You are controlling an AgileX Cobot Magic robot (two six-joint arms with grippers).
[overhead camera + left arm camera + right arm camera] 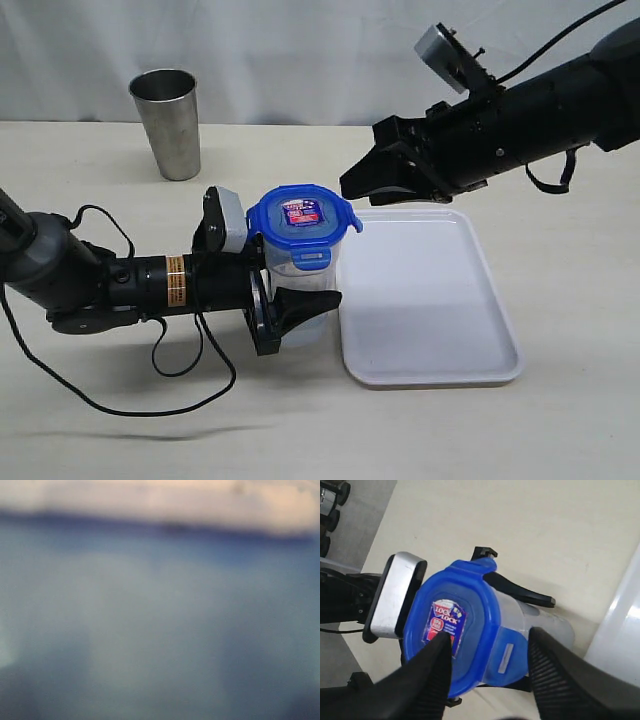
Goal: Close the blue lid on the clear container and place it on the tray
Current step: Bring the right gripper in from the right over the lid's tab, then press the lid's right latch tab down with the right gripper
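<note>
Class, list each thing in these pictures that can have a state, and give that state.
blue lid, on the container, one flap sticking out
clear container, upright, gripped, beside the tray
tray, flat, nothing on it
steel cup, upright, standing apart
left gripper, shut on the clear container
right gripper, open above the blue lid

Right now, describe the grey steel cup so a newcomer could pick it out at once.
Start at the flat white rectangular plastic tray on the pale table; look past the clear plastic container beside it, toward the white backdrop. The tall tapered grey steel cup stands upright there alone: opaque, shiny and lidless, unlike the blue-lidded container.
</note>
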